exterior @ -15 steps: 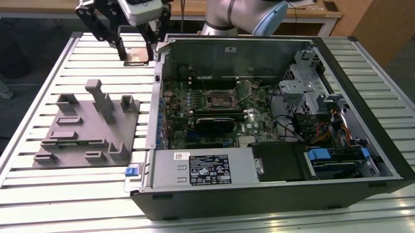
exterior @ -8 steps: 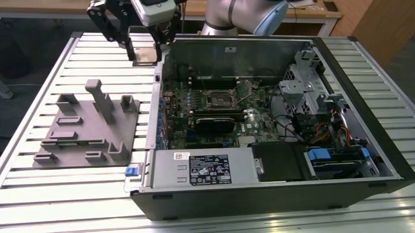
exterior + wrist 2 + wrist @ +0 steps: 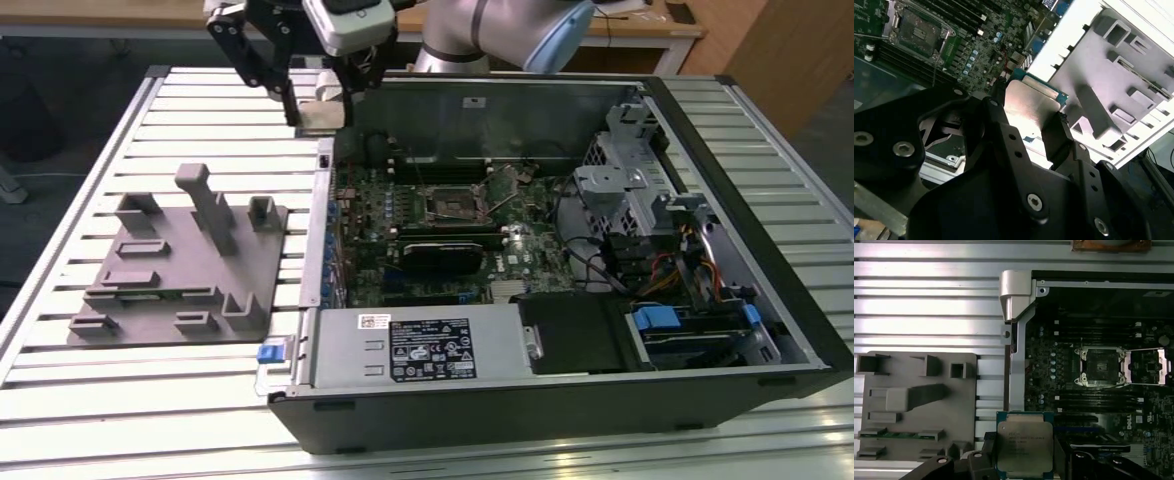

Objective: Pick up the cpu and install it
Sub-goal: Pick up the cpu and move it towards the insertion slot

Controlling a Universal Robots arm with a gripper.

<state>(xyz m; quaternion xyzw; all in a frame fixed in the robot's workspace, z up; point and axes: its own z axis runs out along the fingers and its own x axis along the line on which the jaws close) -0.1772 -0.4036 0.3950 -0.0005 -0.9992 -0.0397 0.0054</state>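
One grey moulded plastic tray (image 3: 180, 265) with raised blocks and pockets lies on the slatted aluminium bench (image 3: 80, 400) at the exterior view's left. Beyond the tray's far right corner, the arm's two black fingers (image 3: 1064, 135) hang in the air, closed on the small flat square cpu with a pale silver-grey metal top (image 3: 1024, 447), one finger on each of two opposite edges. The cpu is lifted clear of the tray and sits near the far corner of the open black computer case (image 3: 561, 420). Further to the exterior view's right, inside the case, the green motherboard (image 3: 387, 215) lies flat. Its square metal-framed socket (image 3: 451, 203) is open, its hinged frame folded out beside it in the first wrist view, well apart from the cpu
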